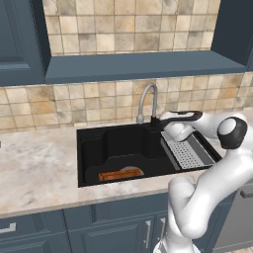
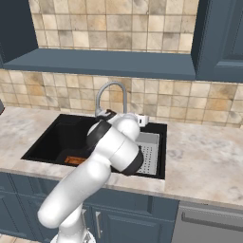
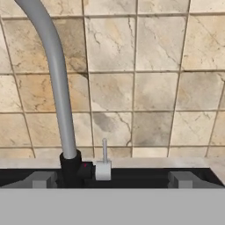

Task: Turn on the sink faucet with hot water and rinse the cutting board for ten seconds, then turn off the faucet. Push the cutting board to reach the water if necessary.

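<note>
The sink faucet (image 1: 147,101) is standing at centre frame in the left base view, behind the sink (image 1: 94,148). In the hand view its dark base (image 3: 71,167) and small side lever (image 3: 104,165) are sitting at lower centre. The cutting board (image 1: 120,174) is lying flat at the basin's near edge. The gripper (image 1: 157,122) is hovering just beside the faucet base; finger spread cannot be told. A grey drainer tray (image 1: 185,153) is occupying the basin's right side.
</note>
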